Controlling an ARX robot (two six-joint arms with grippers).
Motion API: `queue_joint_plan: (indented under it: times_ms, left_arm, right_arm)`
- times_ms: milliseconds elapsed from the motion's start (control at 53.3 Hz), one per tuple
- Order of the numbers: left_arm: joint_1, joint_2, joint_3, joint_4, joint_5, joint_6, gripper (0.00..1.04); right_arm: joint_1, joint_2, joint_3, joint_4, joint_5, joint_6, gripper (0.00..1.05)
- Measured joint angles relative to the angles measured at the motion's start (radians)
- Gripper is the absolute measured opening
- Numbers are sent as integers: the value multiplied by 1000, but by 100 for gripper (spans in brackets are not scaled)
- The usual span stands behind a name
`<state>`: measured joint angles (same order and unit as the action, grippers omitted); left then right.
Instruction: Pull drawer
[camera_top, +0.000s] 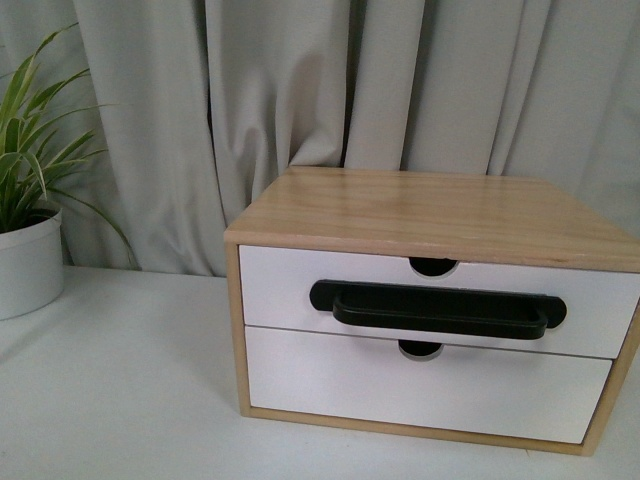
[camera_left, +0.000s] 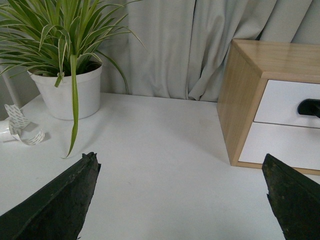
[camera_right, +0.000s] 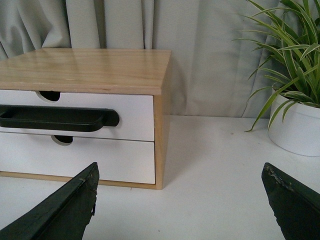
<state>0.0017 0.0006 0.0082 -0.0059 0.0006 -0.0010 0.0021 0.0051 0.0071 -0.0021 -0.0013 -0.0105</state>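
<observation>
A small wooden cabinet (camera_top: 430, 210) stands on the white table. Its upper drawer (camera_top: 280, 285) is white-fronted, closed, with a wide black bar handle (camera_top: 437, 308) and a half-round notch (camera_top: 432, 266) in its top edge. Neither arm shows in the front view. My left gripper (camera_left: 180, 200) is open over bare table, left of the cabinet (camera_left: 245, 100), with only the handle's end (camera_left: 310, 108) in its view. My right gripper (camera_right: 180, 200) is open too, low in front of the cabinet's right corner (camera_right: 159, 145); the drawer (camera_right: 132, 112) and handle (camera_right: 55, 118) lie beyond its left finger (camera_right: 65, 210).
Below the handled drawer sits a plain white drawer front (camera_top: 420, 385). A potted spider plant (camera_top: 30, 200) stands at the table's left, and another plant (camera_right: 295, 100) to the cabinet's right. A roll of tape (camera_left: 20, 131) lies by the left pot (camera_left: 70, 92). Grey curtains (camera_top: 300, 80) hang behind.
</observation>
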Motion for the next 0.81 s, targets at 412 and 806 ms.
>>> queue_joint_plan:
  times_ms: [412,806]
  left_arm:
    - [0,0,0,0,0,0,98]
    - [-7,19,6,-23,21,7,98]
  right_arm:
    - [0,0,0,0,0,0,96]
    - [-37,24,11,-34,-118,-51,96]
